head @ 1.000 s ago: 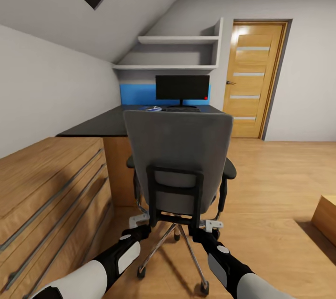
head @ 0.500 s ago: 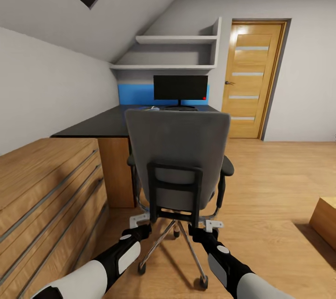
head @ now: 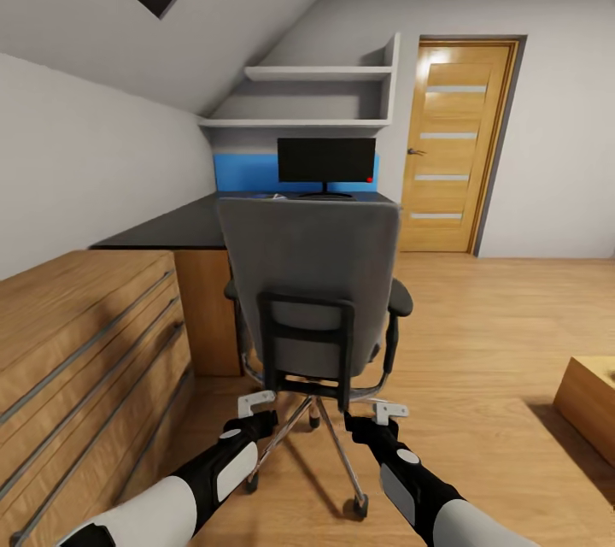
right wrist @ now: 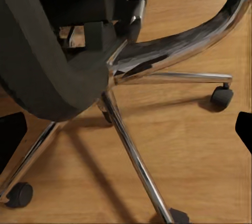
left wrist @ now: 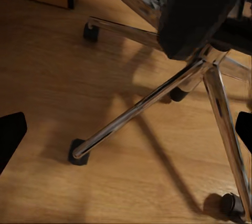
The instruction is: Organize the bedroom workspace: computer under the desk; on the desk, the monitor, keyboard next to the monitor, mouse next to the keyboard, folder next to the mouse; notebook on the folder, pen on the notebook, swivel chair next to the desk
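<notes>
chair [head: 312, 273] stands dead ahead, back turned, between both arms and the worktop [head: 201, 224]; left jaws [head: 256, 410] and right jaws [head: 386, 414] wide, empty.

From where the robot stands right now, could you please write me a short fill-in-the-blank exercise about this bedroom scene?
1. The swivel chair turns its ____ toward the robot.
2. The monitor stands on the ____ beyond the chair.
3. The wall panel behind the monitor is coloured ____.
4. The wooden door past the desk is ____.

Missing words: backrest; desk; blue; closed
</notes>
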{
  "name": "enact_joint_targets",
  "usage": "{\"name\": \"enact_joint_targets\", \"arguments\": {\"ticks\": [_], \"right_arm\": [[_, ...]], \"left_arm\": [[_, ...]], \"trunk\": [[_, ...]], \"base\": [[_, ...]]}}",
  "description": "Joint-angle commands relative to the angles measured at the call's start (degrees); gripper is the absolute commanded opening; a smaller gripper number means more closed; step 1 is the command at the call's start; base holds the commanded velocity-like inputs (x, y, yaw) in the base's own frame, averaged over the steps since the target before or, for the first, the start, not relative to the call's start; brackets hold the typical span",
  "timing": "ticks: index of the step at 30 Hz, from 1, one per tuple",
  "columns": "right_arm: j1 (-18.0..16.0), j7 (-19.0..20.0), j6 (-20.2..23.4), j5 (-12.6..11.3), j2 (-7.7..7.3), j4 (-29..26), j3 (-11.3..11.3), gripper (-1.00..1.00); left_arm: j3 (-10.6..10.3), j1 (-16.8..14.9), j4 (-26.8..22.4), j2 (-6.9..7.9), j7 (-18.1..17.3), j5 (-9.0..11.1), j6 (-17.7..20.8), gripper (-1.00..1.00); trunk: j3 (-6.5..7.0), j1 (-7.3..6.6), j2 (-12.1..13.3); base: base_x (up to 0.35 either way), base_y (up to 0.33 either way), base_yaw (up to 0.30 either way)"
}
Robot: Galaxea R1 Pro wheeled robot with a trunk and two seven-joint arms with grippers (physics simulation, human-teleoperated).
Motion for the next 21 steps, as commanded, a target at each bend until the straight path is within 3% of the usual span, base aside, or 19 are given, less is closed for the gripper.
{"name": "enact_joint_targets", "arguments": {"ticks": [1, 8, 21], "right_arm": [[0.0, -0.1, -0.3, -0.6, -0.02, 0.1, 0.5, 1.0], [0.0, -0.1, -0.3, -0.6, -0.01, 0.1, 0.5, 1.0], [0.0, -0.1, -0.3, -0.6, -0.01, 0.1, 0.5, 1.0]], "left_arm": [[-0.5, -0.1, 0.0, 0.03, 0.4, 0.5, -0.1, 1.0], [-0.5, -0.1, 0.0, 0.03, 0.4, 0.5, -0.1, 1.0], [-0.8, -0.1, 0.0, -0.28, 0.4, 0.4, -0.2, 1.0]], "trunk": [[-0.06, -0.01, 0.0], [-0.06, -0.01, 0.0], [-0.06, -0.01, 0.0]], "base": [[-0.002, -0.279, 0.0], [-0.001, -0.2, 0.0], [0.004, -0.026, 0.0]]}}
